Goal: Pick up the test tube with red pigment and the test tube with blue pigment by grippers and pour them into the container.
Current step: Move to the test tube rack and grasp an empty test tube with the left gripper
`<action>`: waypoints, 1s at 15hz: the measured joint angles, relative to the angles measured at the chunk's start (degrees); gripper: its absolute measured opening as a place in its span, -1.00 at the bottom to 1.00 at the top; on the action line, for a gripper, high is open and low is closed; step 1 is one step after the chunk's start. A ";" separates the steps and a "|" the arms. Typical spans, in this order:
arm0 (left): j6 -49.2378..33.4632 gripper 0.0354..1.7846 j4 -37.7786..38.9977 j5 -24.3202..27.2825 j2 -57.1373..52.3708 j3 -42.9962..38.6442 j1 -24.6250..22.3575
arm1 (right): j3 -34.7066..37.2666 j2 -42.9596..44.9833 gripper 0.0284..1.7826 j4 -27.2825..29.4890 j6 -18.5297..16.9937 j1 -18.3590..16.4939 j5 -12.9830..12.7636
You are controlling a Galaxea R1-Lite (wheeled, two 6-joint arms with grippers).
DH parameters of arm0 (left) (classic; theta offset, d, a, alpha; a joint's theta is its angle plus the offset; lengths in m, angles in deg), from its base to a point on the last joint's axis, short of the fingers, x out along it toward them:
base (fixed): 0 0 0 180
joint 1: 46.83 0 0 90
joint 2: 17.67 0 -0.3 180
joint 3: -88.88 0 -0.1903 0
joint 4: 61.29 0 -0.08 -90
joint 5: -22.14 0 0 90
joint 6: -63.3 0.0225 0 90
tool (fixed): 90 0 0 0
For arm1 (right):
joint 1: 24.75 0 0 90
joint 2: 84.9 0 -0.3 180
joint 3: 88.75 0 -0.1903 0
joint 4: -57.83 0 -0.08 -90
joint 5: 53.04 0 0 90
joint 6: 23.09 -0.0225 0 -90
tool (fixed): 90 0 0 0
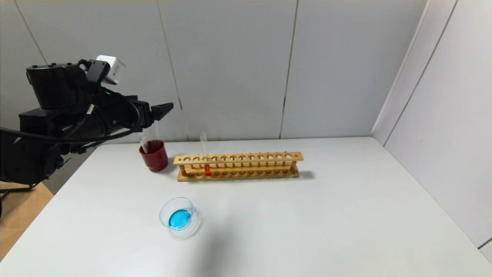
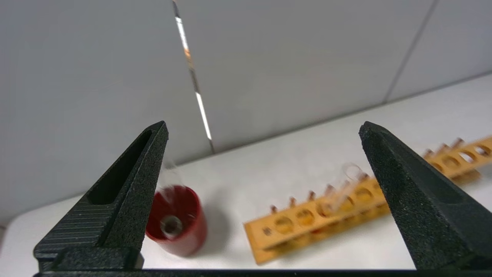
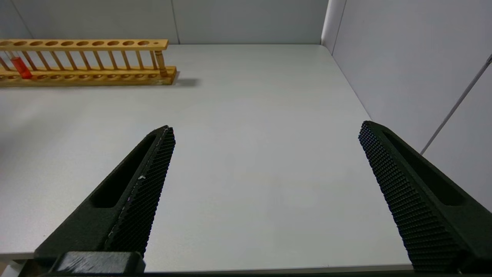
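- Pale grey panelled walls behind and to the right of a white desk (image 1: pixel 307 215).
- One wooden rack (image 1: pixel 238 166) at the far middle of the desk, two rows of holes; one upright tube in it, left of centre: the test tube with red pigment (image 1: pixel 205 157), orange-red at its tip.
- One dark red cup (image 1: pixel 154 155) just left of the rack, with two clear tubes (image 1: pixel 144 144) leaning inside; tips hidden, colour impossible to tell, so one is possibly the test tube with blue pigment.
- One clear glass container (image 1: pixel 180 217) near the front left of the desk, well apart from rack and cup, holding a pool of blue liquid.
- Left end effector (image 2: pixel 263 134) raised at the far left, above and beside the red cup, fingers spread wide, nothing between them.
- Right end effector (image 3: pixel 265 129) low over the near right part of the desk, fingers spread wide, nothing held; out of the head view.
- No readable writing, labels or brands anywhere.
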 joint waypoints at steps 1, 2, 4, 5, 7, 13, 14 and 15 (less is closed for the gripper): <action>-0.90 0.96 0.24 0.07 -0.43 -1.60 0.83 | 0.00 0.00 0.96 0.00 0.00 0.00 0.00; -1.95 0.96 0.61 0.11 -0.74 -2.91 1.58 | 0.00 0.00 0.96 0.00 0.00 0.00 0.01; -2.94 0.96 2.73 0.13 -1.11 -5.78 2.85 | 0.00 0.00 0.96 0.01 0.00 0.00 0.01; -3.00 0.96 4.41 0.11 -1.16 -7.47 3.40 | 0.00 0.00 0.96 0.01 0.00 0.00 0.01; -3.08 0.96 8.62 0.02 -1.11 -11.68 4.96 | 0.00 0.00 0.96 0.01 0.00 0.00 0.01; -2.32 0.96 21.83 -0.20 4.11 -19.81 7.53 | 0.00 0.00 0.96 0.01 0.00 0.00 0.01; -2.32 0.96 23.70 -0.34 5.56 -20.11 8.13 | 0.00 0.00 0.96 0.01 0.00 0.00 0.00; -2.30 0.96 25.31 -0.45 7.11 -20.26 8.77 | 0.00 0.00 0.96 0.01 0.00 0.00 0.01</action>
